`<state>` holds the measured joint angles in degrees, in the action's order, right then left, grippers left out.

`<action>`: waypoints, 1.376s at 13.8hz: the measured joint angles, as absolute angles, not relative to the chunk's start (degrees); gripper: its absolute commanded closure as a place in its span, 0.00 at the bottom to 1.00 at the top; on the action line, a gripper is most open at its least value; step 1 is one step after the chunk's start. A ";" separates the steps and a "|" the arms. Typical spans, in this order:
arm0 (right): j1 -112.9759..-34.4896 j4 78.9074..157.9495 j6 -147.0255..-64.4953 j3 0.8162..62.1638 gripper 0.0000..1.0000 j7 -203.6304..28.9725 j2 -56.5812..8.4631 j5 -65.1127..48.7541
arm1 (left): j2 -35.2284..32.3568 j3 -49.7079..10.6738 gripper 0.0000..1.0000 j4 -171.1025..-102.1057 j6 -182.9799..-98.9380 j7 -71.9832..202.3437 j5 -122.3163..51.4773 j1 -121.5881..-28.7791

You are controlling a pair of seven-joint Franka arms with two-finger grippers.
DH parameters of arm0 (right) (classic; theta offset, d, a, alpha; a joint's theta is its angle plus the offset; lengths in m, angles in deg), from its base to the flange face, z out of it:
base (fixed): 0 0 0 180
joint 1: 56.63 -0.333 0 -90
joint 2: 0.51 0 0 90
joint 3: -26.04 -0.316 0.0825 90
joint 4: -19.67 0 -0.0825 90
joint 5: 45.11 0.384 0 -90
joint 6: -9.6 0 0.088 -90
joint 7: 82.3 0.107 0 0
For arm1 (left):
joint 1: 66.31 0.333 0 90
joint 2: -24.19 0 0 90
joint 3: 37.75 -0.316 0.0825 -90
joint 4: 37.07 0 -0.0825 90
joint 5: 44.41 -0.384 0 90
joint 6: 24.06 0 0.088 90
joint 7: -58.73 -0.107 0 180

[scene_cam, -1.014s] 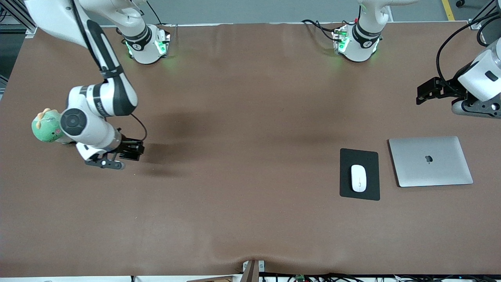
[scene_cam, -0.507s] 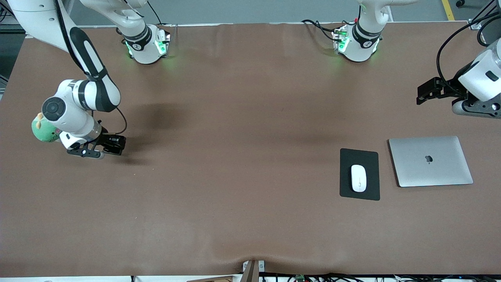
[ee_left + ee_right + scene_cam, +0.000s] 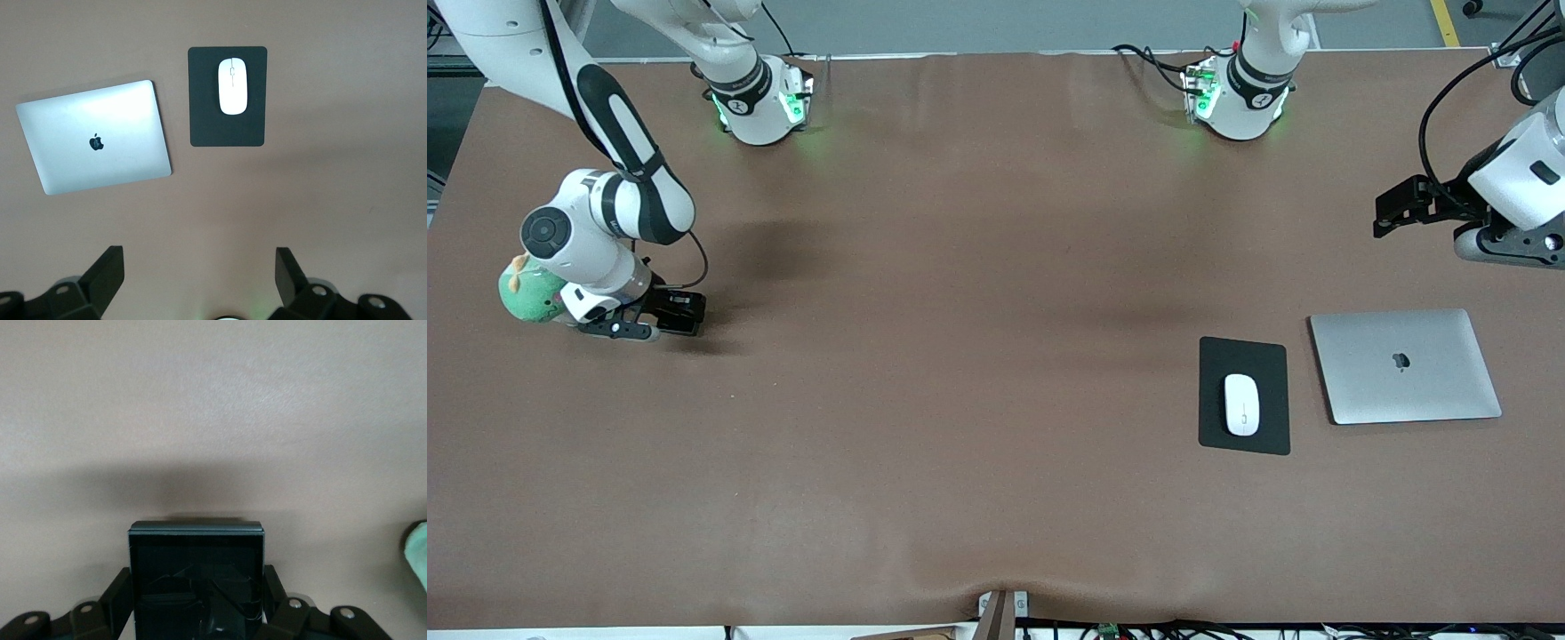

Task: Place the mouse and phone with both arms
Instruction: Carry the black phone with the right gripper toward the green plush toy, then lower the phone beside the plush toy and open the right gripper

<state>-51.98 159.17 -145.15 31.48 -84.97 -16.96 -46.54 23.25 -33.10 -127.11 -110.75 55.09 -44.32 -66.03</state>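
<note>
Phone (image 3: 195,577) pinched in my right gripper (image 3: 665,316), left of frame, beside plush (image 3: 532,296).
Mouse (image 3: 1241,404) sits on pad (image 3: 1244,357), lower right; my left gripper (image 3: 1405,204) waits spread, done placing, I judge.

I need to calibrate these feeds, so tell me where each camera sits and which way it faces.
Front view: high across the table, facing both arms' bases; shows both arms.
Left wrist view: on the left arm, looking down at the mouse, mouse pad and laptop; left claw open.
Right wrist view: on the right arm, looking at bare table; right claw shut on the phone.
Front and left wrist views share mouse, pad and laptop.
</note>
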 measured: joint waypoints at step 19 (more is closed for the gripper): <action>-53.99 139.39 -133.97 30.10 0.00 -84.99 -18.00 -46.55 | 22.91 -33.09 0.00 -127.12 -110.75 55.09 -44.32 -66.09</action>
<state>-53.99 139.39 -133.97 30.10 -84.99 -18.00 -46.55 22.91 -33.09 -127.12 -110.75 55.09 -44.32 -66.09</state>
